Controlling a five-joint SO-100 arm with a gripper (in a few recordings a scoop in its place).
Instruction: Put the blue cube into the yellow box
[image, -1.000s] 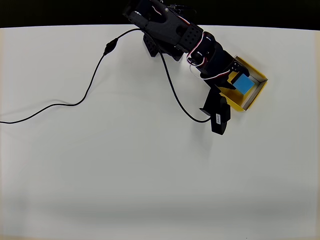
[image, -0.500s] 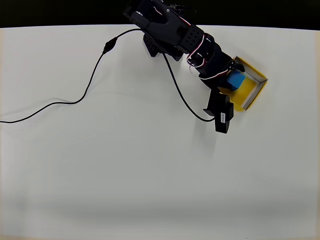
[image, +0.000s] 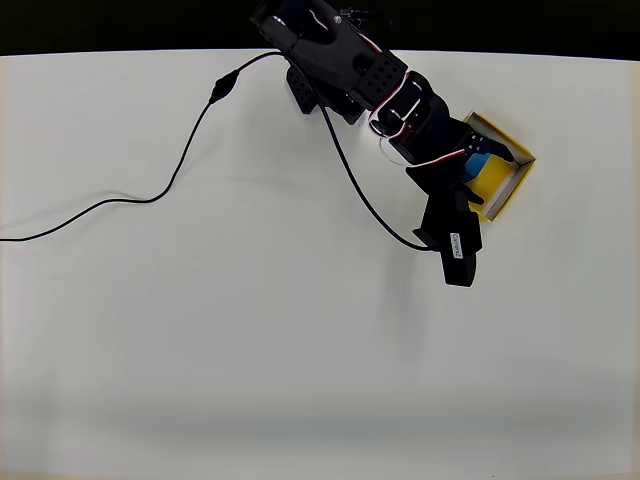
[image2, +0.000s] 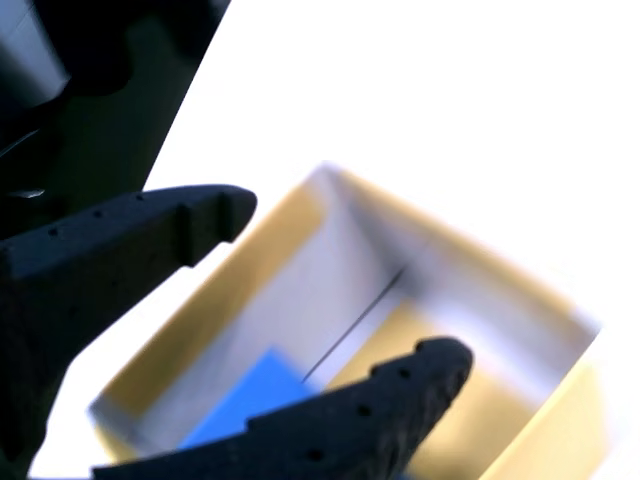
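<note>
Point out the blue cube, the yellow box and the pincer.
blue cube (image: 480, 164), overhead view, visible top face.
yellow box (image: 510, 181), overhead view, bare yellow floor.
pincer (image2: 340, 290), wrist view, gap midway between fingertips.

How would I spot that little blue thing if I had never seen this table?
Follow the black robot arm across the white table to the shallow yellow open-topped box near the table's upper right in the overhead view. Inside it lies the small solid bright-blue cube, the scene's one blue object.
</note>
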